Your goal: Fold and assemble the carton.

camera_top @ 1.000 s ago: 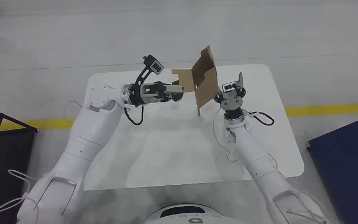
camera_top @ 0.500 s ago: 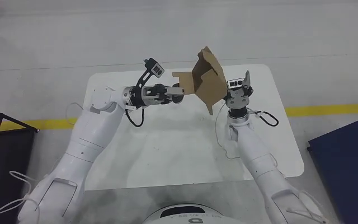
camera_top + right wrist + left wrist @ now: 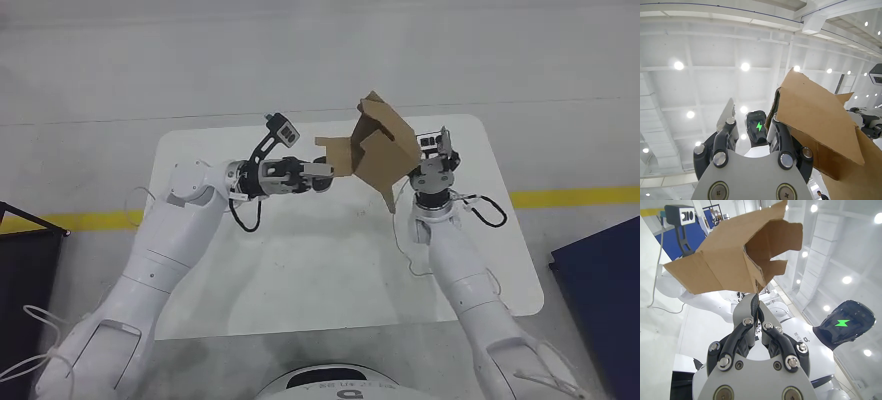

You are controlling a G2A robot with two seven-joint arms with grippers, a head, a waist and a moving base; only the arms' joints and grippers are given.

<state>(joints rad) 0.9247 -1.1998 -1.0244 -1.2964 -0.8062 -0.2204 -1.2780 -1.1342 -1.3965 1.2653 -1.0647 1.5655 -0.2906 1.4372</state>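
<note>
White table point(image 3: 300, 270) (rounded corners)

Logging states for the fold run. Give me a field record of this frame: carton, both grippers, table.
carton: brown cardboard, partly opened, flaps loose, held up over the table
left gripper: shut on a carton edge
right gripper: open, beside the carton, one finger at its wall
table: white, rounded corners, below both arms

White arms point(image 3: 165, 255); black head point(image 3: 861, 311), green bolt point(image 3: 842, 322); grey end effector point(image 3: 757, 305).
</note>
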